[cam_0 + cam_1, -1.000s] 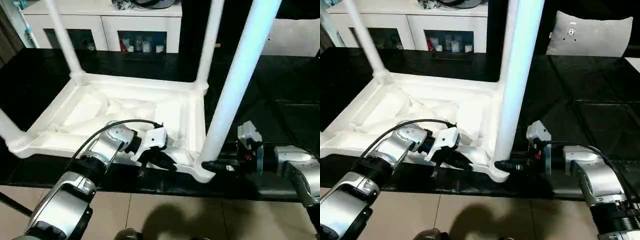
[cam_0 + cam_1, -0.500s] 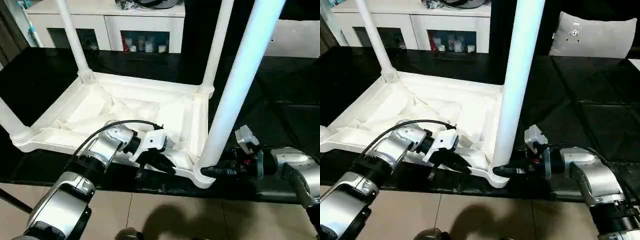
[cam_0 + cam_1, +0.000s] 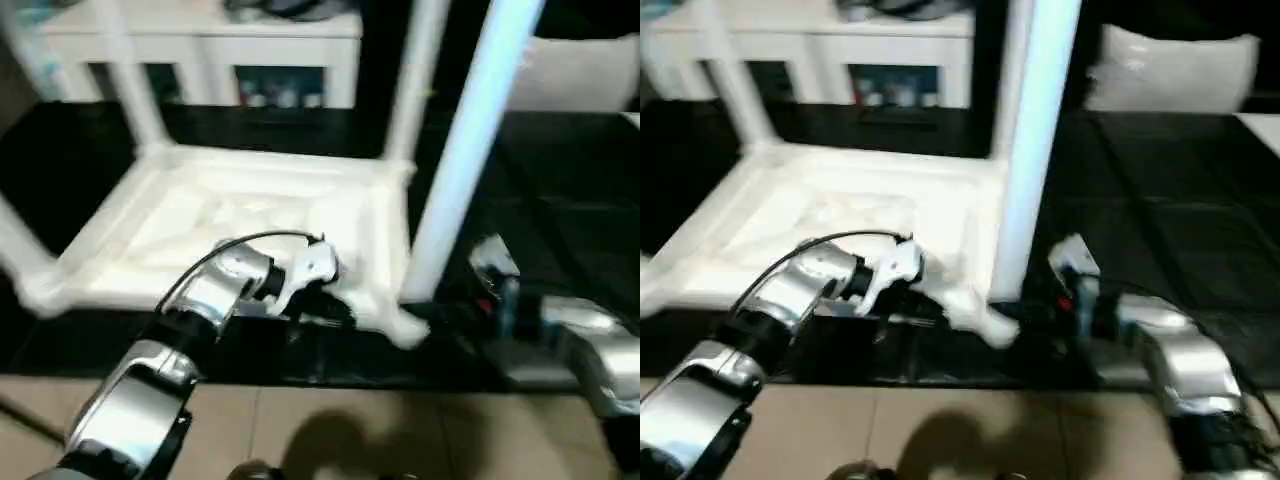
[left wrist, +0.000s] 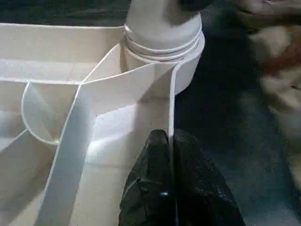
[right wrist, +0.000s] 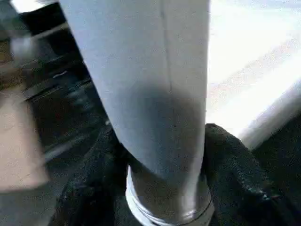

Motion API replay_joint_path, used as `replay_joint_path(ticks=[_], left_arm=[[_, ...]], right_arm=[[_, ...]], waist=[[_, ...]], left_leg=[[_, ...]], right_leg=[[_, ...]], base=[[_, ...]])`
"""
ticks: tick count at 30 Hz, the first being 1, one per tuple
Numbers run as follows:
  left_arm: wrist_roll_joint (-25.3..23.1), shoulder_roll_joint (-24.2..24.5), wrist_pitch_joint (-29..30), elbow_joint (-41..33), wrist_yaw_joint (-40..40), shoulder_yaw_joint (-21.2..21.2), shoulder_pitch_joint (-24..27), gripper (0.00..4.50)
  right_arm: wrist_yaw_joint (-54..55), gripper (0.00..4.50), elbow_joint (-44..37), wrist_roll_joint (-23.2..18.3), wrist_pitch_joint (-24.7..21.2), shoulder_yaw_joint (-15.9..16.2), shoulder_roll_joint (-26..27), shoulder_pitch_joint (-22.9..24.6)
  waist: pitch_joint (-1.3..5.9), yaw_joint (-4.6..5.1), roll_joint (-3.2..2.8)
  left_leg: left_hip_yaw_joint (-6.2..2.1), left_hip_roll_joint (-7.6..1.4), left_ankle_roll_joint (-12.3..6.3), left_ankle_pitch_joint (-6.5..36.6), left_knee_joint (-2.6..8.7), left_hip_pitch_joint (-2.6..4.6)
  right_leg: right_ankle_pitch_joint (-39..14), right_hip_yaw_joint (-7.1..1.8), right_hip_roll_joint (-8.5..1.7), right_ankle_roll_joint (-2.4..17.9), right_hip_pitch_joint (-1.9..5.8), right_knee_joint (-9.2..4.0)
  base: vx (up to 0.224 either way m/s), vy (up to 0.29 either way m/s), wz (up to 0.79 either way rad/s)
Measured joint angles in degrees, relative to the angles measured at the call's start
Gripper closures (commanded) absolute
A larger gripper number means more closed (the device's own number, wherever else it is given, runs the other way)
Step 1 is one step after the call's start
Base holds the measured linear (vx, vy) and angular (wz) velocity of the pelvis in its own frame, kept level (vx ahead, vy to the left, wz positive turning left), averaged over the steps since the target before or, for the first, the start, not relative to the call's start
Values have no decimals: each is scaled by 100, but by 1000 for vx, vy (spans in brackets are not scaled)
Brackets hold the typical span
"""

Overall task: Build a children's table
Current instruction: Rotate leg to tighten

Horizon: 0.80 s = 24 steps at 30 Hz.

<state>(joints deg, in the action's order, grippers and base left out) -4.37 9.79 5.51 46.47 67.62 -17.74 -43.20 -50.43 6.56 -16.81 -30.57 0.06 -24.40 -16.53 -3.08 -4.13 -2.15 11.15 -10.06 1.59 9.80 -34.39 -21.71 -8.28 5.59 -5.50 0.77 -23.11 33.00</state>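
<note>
The children's table lies upside down on the black surface, its ribbed white top (image 3: pixel 110 205) facing up. Legs stand in the corner sockets: far left (image 3: pixel 125 80), far right (image 3: pixel 415 90), near left (image 3: pixel 15 250) and near right (image 3: pixel 460 160). My left gripper (image 4: pixel 170 136) is shut on the thin near rim wall of the top, a little short of the near-right socket (image 4: pixel 162 33). My right gripper (image 5: pixel 162 136) reaches in from the right at the base of the near-right leg (image 5: pixel 150 70). One black finger (image 5: pixel 94 169) presses each side of that leg.
A white cabinet with glass doors (image 3: pixel 270 50) stands behind the table. A pale cushion (image 3: pixel 1170 70) lies at the back right. The black surface ends just in front of the table's near rim, with tan floor (image 3: pixel 330 430) below it.
The right gripper's fingers have drawn in around the base of the near-right leg. The left gripper keeps its hold on the rim. The head views have shifted.
</note>
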Motion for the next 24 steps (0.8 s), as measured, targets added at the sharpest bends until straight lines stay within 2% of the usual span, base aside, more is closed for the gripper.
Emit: replay_joint_path(ticks=[1,3,8,9,10,11,18,19,24], left_arm=[[-1,-95,126,1,-218,30,-15,450],[-4,-204,263,6,-475,84,-20,450],[-103,-604,539,240,-1541,312,-180,450],[-108,-653,548,249,-1646,316,-193,450],[-111,-692,561,251,-1721,316,-198,450],[-111,-696,562,250,-1732,316,-198,450],[-111,-572,439,205,-1422,254,-170,450],[-111,-519,333,204,-1318,215,-161,450],[-64,-227,-92,31,-636,93,15,450]], right_arm=[[303,248,38,98,-45,-29,106,-89],[681,250,81,197,-69,-71,261,-164],[2117,250,362,583,-92,-293,1044,-515],[2233,216,396,613,-31,-300,1080,-534],[2296,216,427,621,36,-307,1098,-536],[2301,196,443,621,73,-311,1106,-535],[1826,141,336,529,208,-257,912,-361],[1646,118,310,528,247,-221,775,-329],[752,90,314,512,608,51,191,-104]], waist=[[0,83,0],[1,149,-1],[7,200,-10],[7,201,-10],[10,202,-15],[12,202,-18],[12,190,-25],[12,190,-27],[8,152,-32]], left_leg=[[0,1,0,1,2,-2],[-2,1,0,1,9,-2],[-12,-3,1,1,22,1],[-12,-2,1,1,23,-5],[-11,0,-1,4,23,-11],[-11,0,-4,6,23,-14],[-10,0,-6,7,26,-20],[-10,0,-5,7,26,-19],[-11,-1,-5,7,27,-23]], right_leg=[[0,0,0,0,0,-2],[0,2,1,0,-2,-1],[0,11,9,0,-3,4],[0,11,9,0,-3,-2],[-2,11,7,-3,-4,-6],[-2,9,6,-3,-5,-8],[-2,9,7,-3,-11,-6],[-1,9,6,-2,-11,-6],[-2,10,6,-3,-12,-6]], base=[[0,0,0],[0,0,0],[0,0,0],[0,0,0],[0,0,0],[0,0,0],[0,0,0],[0,0,0],[0,0,0]])
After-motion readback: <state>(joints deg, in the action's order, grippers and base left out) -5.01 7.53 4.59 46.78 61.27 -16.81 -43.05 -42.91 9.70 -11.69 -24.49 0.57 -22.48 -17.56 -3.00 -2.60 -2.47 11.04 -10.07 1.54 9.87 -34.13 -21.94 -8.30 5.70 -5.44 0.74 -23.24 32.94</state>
